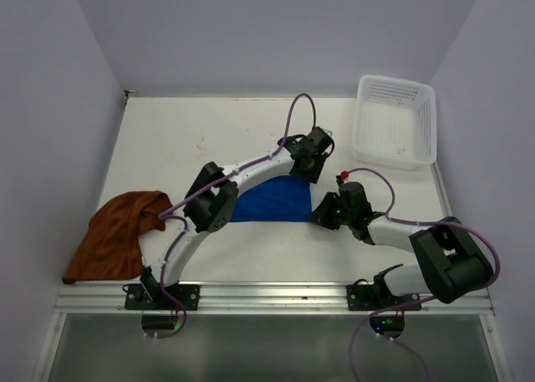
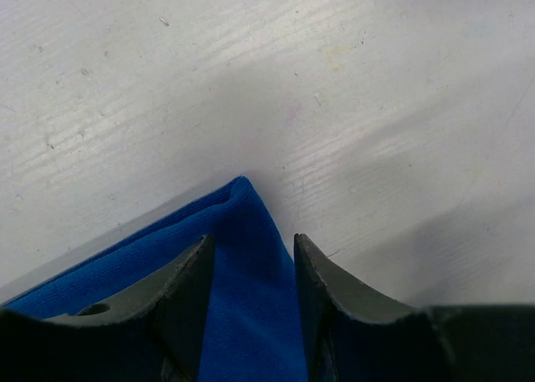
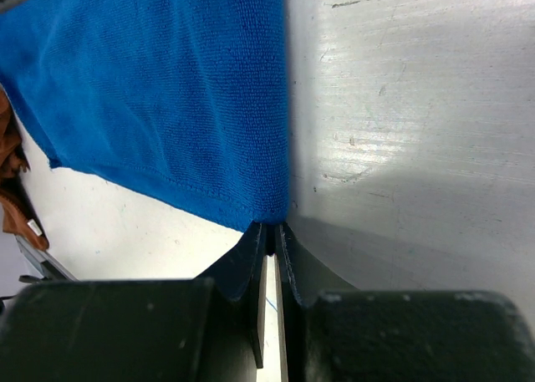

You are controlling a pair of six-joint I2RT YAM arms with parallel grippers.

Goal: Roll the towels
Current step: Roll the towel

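ok so the right gripper (image 3: 269,231) has its jaws squeezed nearly together on the very corner of the blue towel (image 3: 167,89), looks like a proper pinch. The left gripper (image 2: 251,294) is about half open, fingers planted either side of the towel's other pointy corner with cloth running between them, and I can't see it clamping anything. In the top view both grippers sit at the right end of the towel, the left one at the upper right corner, the right one at the lower right, and the rest of the cloth spreads away to the left across the table (image 1: 209,140). So its long way runs left-right in the frame, and I'd guess any roll has to travel leftward from that edge. The brown towel (image 1: 117,231) is bunched at the far left, well apart, nearer the left arm's base. White basket (image 1: 393,159) is in the upper right
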